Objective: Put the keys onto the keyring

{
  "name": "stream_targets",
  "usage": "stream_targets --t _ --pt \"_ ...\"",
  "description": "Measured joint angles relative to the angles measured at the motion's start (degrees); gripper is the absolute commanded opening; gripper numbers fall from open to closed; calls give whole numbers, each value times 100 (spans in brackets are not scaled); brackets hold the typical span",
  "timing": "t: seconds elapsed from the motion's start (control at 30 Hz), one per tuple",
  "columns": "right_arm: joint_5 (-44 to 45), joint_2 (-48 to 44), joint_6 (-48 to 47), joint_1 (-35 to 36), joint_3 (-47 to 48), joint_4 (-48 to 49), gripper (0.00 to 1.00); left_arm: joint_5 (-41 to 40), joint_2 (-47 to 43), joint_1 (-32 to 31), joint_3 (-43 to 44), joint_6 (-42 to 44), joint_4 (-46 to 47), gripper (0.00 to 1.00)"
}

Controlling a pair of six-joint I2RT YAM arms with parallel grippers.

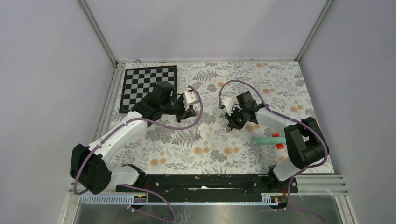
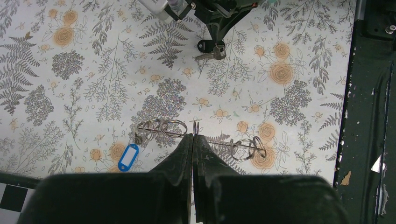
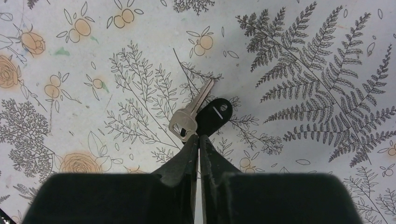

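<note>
one small silver key with black oblong plastic tag [image 3: 183, 122] — flat on floral tablecloth [image 3: 303, 46], at the tips of the right gripper [image 3: 199, 139], fingers all but pressed together. one small key with blue oblong tag [image 2: 128, 157] beside silver wire rings [image 2: 161, 126] — just ahead of left gripper [image 2: 193, 136], fingers pressed together.

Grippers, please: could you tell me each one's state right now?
Left gripper: closed, tips at a wire ring.
Right gripper: closed, tips at black-tagged key.
</note>
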Motion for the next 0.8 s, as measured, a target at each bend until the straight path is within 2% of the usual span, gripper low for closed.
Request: stream_targets --t 0.4,0.63,0.8 --pt "-26 -188 -409 0 -278 2 32 0 -83 0 -94 92 -9 0" --pt "-31 -225 -651 0 -291 7 50 0 -83 0 -94 109 -9 0" --pt "-79 -179 -949 0 -199 -105 57 0 -83 0 -94 120 -13 0"
